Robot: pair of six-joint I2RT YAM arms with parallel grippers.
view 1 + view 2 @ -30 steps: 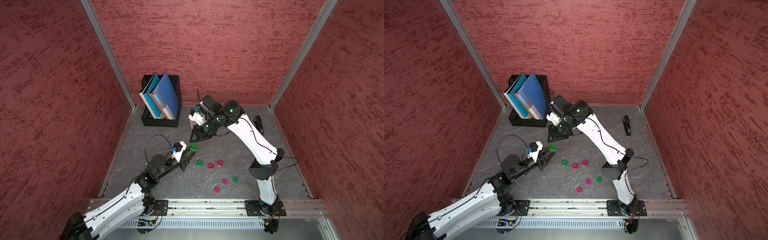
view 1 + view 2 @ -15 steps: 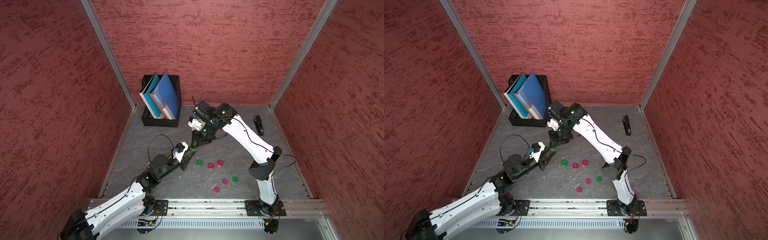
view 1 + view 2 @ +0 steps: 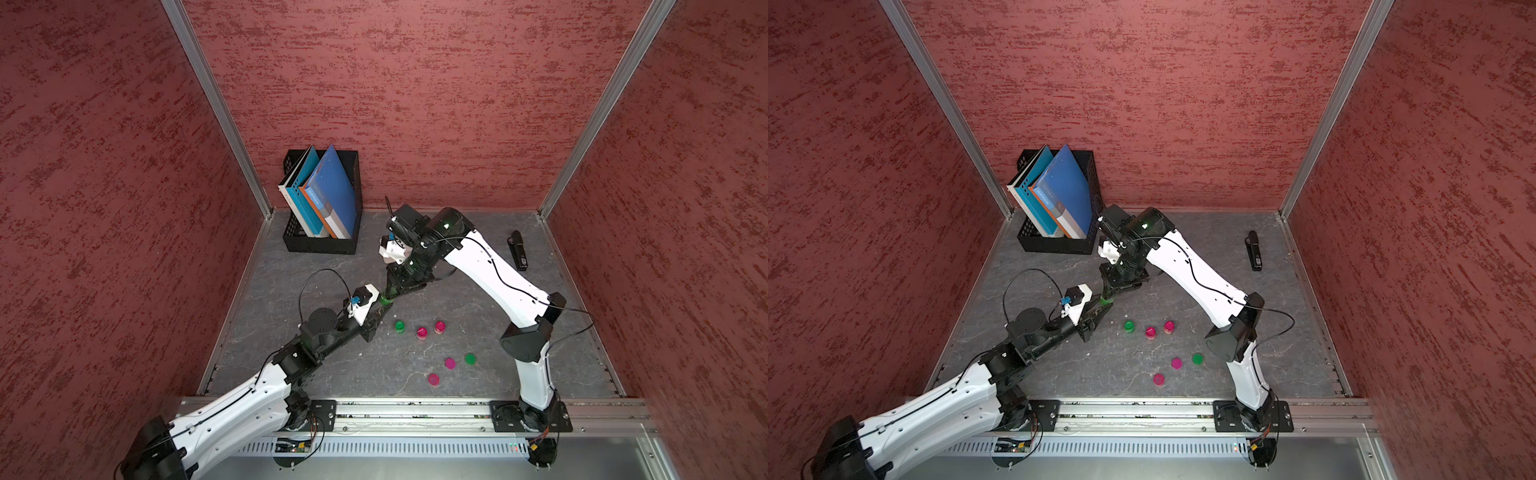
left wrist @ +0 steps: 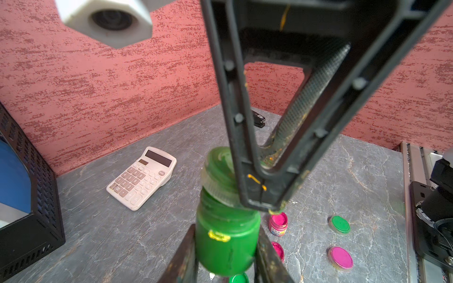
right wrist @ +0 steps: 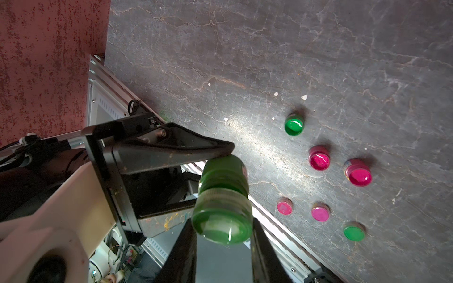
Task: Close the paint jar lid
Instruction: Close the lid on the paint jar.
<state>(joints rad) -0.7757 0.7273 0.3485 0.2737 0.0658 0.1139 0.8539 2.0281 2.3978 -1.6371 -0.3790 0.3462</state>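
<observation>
The green paint jar point(image 4: 226, 240) hangs above the table, gripped at its sides by my left gripper point(image 4: 226, 230), which is shut on it. Its green lid point(image 4: 218, 176) rests on the jar's mouth, looking slightly tilted. My right gripper point(image 5: 222, 221) comes down from above and is shut on the lid point(image 5: 223, 220), with the jar point(image 5: 224, 171) beyond it. In both top views the two grippers meet at the jar point(image 3: 385, 300) point(image 3: 1105, 300), left of the table's middle.
Three open jars stand nearby: green point(image 3: 399, 326), pink point(image 3: 421, 332), pink point(image 3: 439, 327). Loose lids lie nearer the front: pink point(image 3: 450, 363), green point(image 3: 470, 358), pink point(image 3: 433, 379). A black file box point(image 3: 320, 245) stands at back left, a stapler point(image 3: 517, 250) at back right, and a calculator point(image 4: 142, 177) behind the jar.
My right gripper has come forward and down with the lid onto the jar's top. My left gripper has stayed almost still, holding the jar.
</observation>
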